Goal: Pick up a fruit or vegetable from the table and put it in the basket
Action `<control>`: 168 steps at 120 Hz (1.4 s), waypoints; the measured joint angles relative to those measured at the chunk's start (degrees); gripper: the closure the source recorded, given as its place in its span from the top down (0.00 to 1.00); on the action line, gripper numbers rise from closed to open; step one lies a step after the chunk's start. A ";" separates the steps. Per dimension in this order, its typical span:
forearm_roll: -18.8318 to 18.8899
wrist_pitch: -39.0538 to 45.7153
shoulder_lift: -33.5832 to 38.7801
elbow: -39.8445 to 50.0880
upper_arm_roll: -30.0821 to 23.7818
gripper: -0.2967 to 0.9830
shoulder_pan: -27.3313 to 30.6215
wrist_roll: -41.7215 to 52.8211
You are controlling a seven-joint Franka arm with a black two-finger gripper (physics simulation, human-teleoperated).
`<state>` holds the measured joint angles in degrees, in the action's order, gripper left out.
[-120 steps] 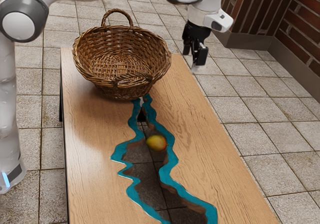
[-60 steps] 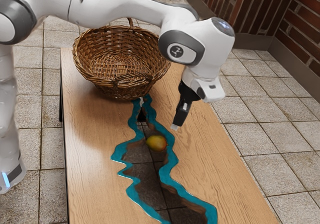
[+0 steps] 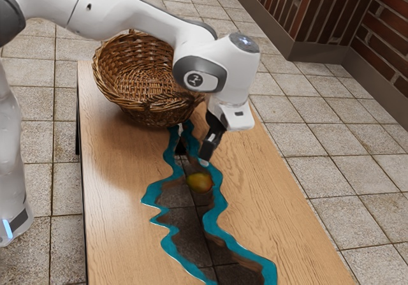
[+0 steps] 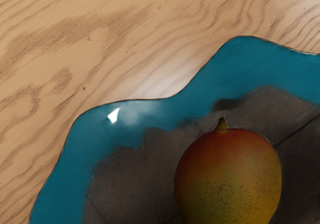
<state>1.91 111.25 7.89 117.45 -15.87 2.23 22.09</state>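
A ripe mango (image 3: 199, 183) lies on the worktop (image 3: 121, 215), within its dark, teal-edged channel. Just beyond hangs the black hand (image 3: 204, 161), whether open or closed impossible to tell. At the far end, toward the exterior view's left, stands a wicker basket (image 3: 150, 115).

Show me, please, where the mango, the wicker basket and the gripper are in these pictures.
Mango (image 4: 227, 181): wrist view, on the speckled skin of its body.
Wicker basket (image 3: 143, 114): exterior view, on its outer wall below the rim.
Gripper (image 3: 203, 162): exterior view, at its lower tip.
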 joint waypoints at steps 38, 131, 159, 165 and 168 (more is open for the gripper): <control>-2.86 7.13 0.04 3.56 -1.51 0.76 -0.03 4.40; 1.10 13.25 -0.13 11.21 -2.40 0.76 -0.04 9.01; 2.69 14.79 -0.35 11.24 -3.37 0.76 0.88 9.55; 2.64 14.98 -0.34 11.23 -3.39 0.76 0.90 9.65; 2.62 15.06 -0.34 11.23 -3.41 0.76 0.93 9.69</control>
<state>4.53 126.31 7.55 128.68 -19.29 3.16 31.78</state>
